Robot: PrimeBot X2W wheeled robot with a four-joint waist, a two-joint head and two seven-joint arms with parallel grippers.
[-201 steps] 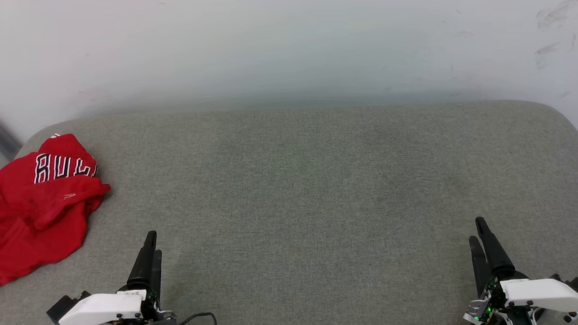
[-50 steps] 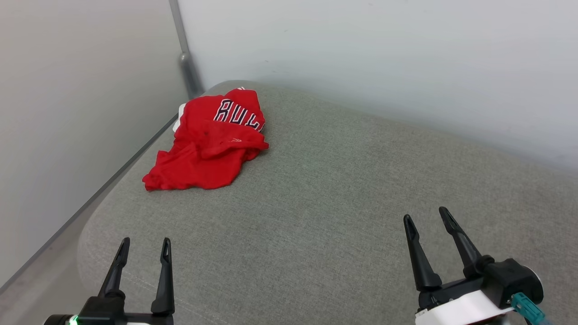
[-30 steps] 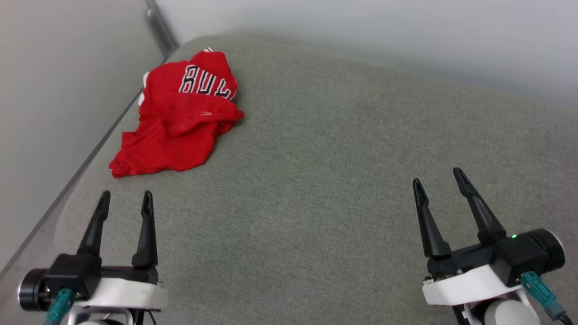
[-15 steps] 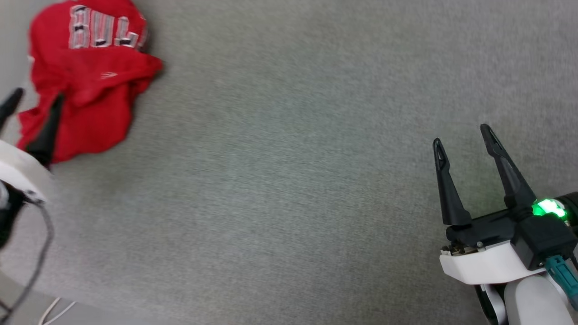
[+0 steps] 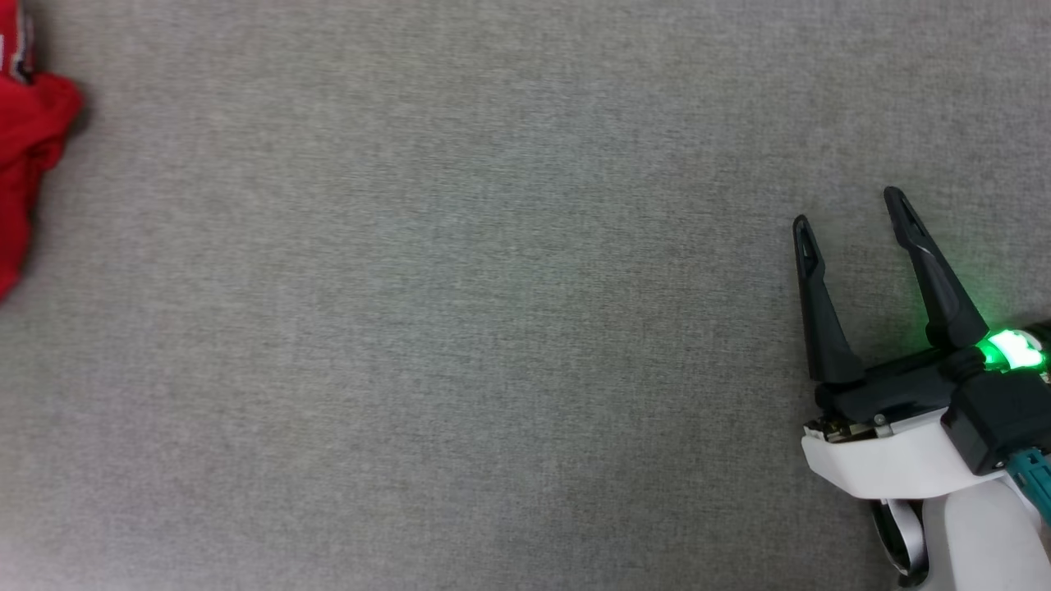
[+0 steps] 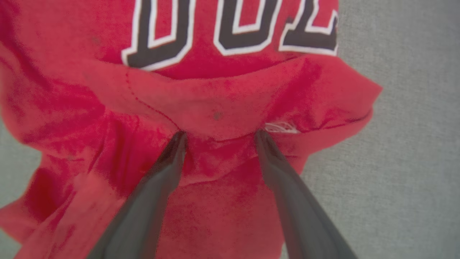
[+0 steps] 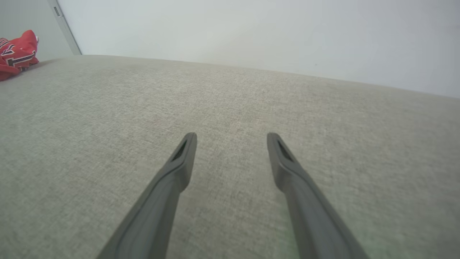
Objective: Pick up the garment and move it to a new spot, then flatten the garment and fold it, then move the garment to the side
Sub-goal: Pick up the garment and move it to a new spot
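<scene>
Since the picture half a second back, the head camera has swung to the right, so the garment (image 5: 25,164) now shows at the far left edge of that view; this shift is the camera's, not the shirt's. It lies crumpled on the grey cushion (image 5: 493,328), lettering uppermost, well apart from the right gripper (image 5: 847,207). The left gripper (image 6: 221,133) has closed in on the shirt: its two fingers stand moderately apart, tips at the edge of a raised fold just below the lettering, apparently touching cloth but clamping nothing yet. Judged purpose: straddling that fold gives a thick bite of fabric for the lift. The right gripper is spread wide and empty, poised over bare cushion, probably waiting where the shirt is to be set down.
</scene>
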